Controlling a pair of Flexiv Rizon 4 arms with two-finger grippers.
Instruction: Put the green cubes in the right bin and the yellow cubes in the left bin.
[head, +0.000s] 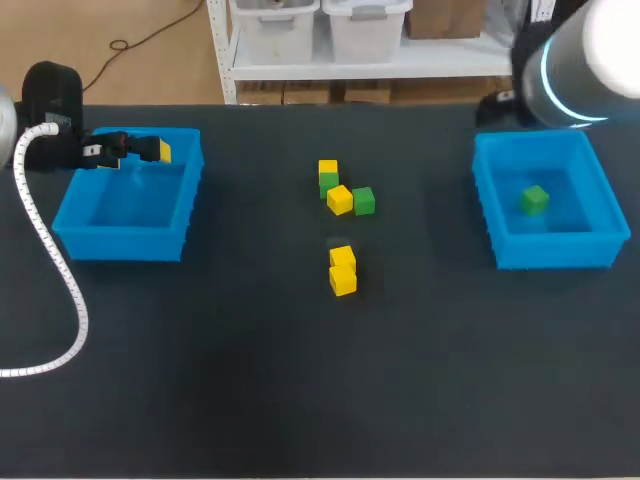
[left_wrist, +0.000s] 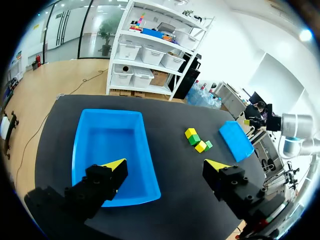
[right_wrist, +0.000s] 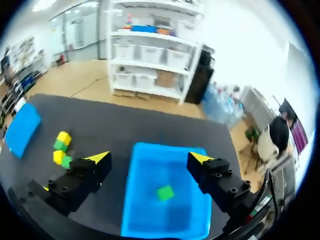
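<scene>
Above right bin (right_wrist: 148, 212) | right pincer (right_wrist: 149, 157) released, hidden in head view | left pincer (left_wrist: 166, 164) released

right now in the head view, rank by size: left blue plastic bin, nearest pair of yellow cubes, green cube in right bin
Largest first:
left blue plastic bin
nearest pair of yellow cubes
green cube

The left gripper (left_wrist: 166, 165) points down and forward with its fingers spread wide. The right gripper (right_wrist: 149, 158) is spread just as wide, with the right arm (head: 575, 55) rising behind it.
</scene>
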